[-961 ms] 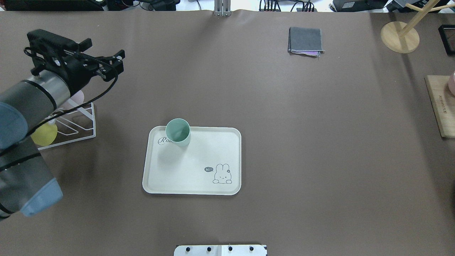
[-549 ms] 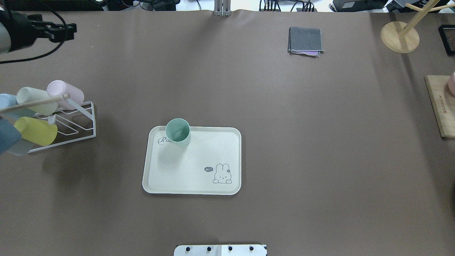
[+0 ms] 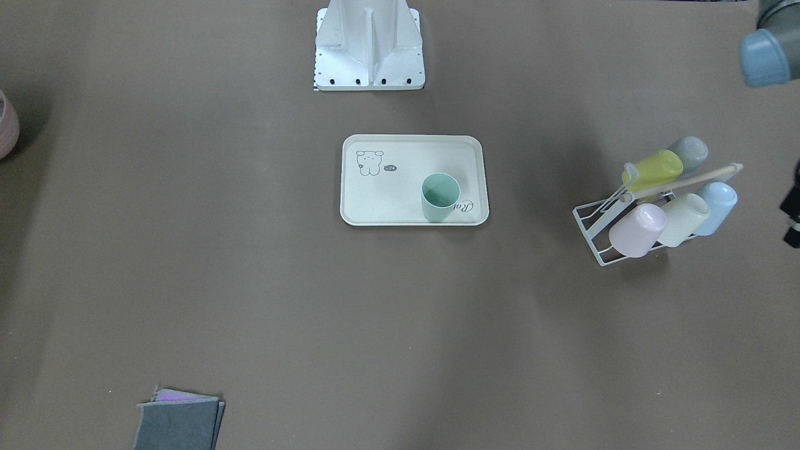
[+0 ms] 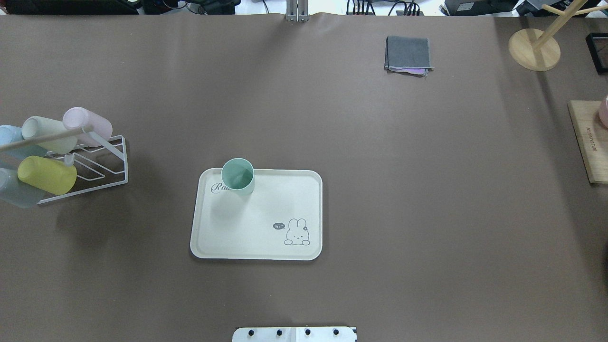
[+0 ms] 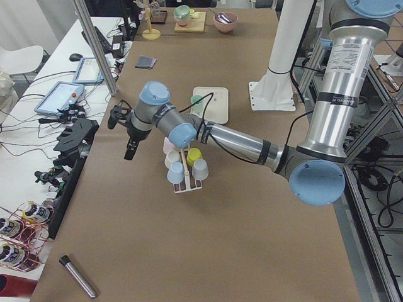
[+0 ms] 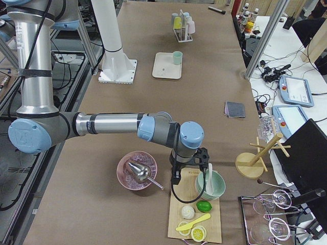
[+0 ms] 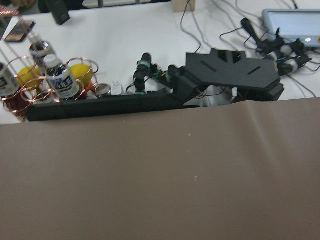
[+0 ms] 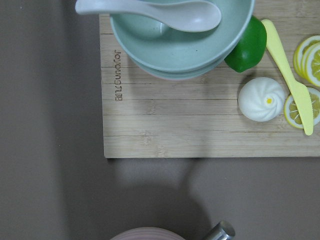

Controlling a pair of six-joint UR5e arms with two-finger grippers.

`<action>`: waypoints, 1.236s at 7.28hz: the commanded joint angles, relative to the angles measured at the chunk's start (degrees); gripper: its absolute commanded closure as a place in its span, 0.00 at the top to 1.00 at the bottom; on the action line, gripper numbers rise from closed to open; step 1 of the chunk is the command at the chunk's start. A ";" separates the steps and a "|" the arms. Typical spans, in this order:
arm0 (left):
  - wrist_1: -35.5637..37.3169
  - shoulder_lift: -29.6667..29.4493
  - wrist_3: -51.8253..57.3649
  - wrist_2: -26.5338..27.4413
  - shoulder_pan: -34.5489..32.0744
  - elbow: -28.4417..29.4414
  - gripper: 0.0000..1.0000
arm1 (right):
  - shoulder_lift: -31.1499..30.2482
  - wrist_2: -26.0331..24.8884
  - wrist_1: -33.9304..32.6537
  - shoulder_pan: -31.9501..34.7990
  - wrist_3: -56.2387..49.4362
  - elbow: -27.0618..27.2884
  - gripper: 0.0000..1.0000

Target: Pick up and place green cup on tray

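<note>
And here's the small, matte, pale mint green cup (image 4: 237,176), standing upright with its mouth open to the ceiling, right on the flat cream rectangular tray (image 4: 256,237). It sits in the tray's far-left corner as the robot sees it, covering part of the script lettering, while the little animal drawing shows in the near-right corner. Nothing is touching the cup; both arms are well apart from it.

Over on the left, the white wire rack (image 4: 111,161) holds a row of tumblers hung upside down, a pink tumbler (image 4: 88,124) and a yellow-green tumbler (image 4: 47,175) among them. The left gripper (image 5: 128,155) hangs above the brown table (image 4: 380,190), beyond the rack on its far side. Its wrist camera takes in only the table's far edge and the cluttered bench behind it, but those fingers are spread wide open.

Far right now: the right gripper (image 6: 190,172) hovers above a wooden board (image 8: 175,120) that carries a mint bowl (image 8: 180,40) with a white spoon (image 8: 150,10) in it. Its fingers are spread wide open too.

A folded grey cloth (image 4: 408,53) lies far back on the right.
</note>
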 commanded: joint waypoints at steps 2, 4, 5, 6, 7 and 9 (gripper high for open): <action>6.13 0.20 10.82 -3.92 -4.23 9.98 0.98 | -0.90 -0.32 -0.33 0.25 0.09 0.85 1.00; 13.06 -0.15 15.17 -4.18 -4.50 8.87 0.98 | -0.90 -0.14 -0.33 0.25 0.53 0.94 1.00; 15.18 -0.15 15.17 -6.27 -5.37 8.86 0.98 | -1.08 -0.06 -0.33 0.25 2.53 1.20 1.00; 17.20 -0.23 15.70 -8.38 -6.69 8.69 0.98 | -2.03 -0.32 -0.16 0.25 3.25 2.59 1.00; 21.92 -1.28 15.70 -11.54 -7.83 8.68 0.98 | -2.48 -0.23 -0.07 0.25 3.34 2.78 1.00; 25.48 -1.91 17.97 -12.18 -8.46 7.72 0.98 | -2.83 -0.49 -0.07 0.25 3.26 2.96 1.00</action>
